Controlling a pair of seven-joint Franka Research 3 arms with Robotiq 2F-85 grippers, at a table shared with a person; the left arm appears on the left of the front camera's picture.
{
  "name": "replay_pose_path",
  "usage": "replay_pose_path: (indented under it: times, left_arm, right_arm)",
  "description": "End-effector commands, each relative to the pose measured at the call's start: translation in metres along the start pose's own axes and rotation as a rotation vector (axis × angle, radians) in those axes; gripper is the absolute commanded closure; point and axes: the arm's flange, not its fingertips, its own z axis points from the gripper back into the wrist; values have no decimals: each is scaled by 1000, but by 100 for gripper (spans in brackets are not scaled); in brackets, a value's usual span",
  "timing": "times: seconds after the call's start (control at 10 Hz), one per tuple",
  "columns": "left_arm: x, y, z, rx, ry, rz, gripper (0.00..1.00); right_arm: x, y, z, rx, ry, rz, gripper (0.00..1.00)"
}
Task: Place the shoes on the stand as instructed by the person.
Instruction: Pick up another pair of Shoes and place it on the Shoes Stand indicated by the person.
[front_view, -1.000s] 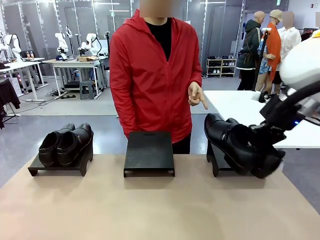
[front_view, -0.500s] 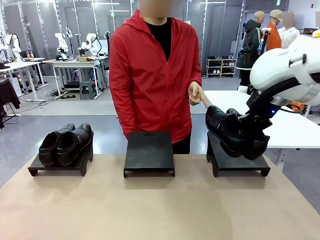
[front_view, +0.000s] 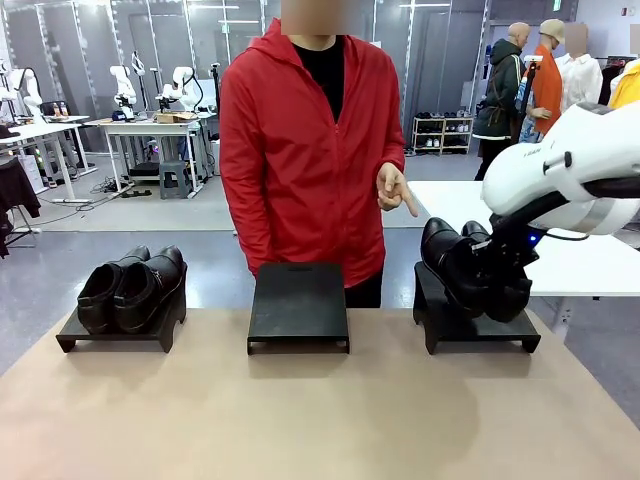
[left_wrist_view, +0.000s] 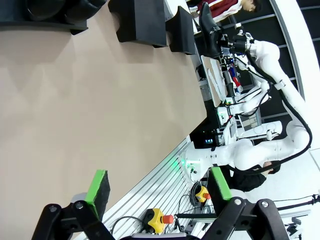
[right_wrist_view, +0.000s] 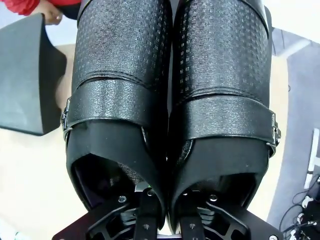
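**Held pair over the right-hand stand**

The right gripper (front_view: 492, 272), clamped on the heels of a glossy black leather shoe pair (front_view: 462, 264), holds it toes-up just above the black right-hand stand (front_view: 478, 328). The left gripper (left_wrist_view: 159, 189) stands wide, well apart.

Right gripper (front_view: 497, 262): fingertips hidden inside the openings of the held shoes (front_view: 468, 267); pads not visible in the right wrist view either. Shoe toes cut off by the top edge there. Contact between soles and right stand (front_view: 470, 320) cannot be told: arm and shoes cover the stand top. Left pair (left_wrist_view: 65, 6) cropped at the top edge of the left wrist view. Person's hand (front_view: 395, 190): lower fingers curled, too small to separate.
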Motion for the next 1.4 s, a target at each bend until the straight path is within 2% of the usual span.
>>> replay_pose_path:
  times: [0.0, 0.8, 1.3]
  left_arm:
    - [-4, -1, 1, -6, 10, -17, 0]
    - [-4, -1, 1, -6, 10, -17, 0]
    - [-4, -1, 1, -6, 10, -17, 0]
  right_arm:
    - [15, 1, -10, -45, -51, -31, 91]
    - [30, -5, -45, -43, -118, -23, 91]
    - [35, -15, -60, -52, -97, -55, 91]
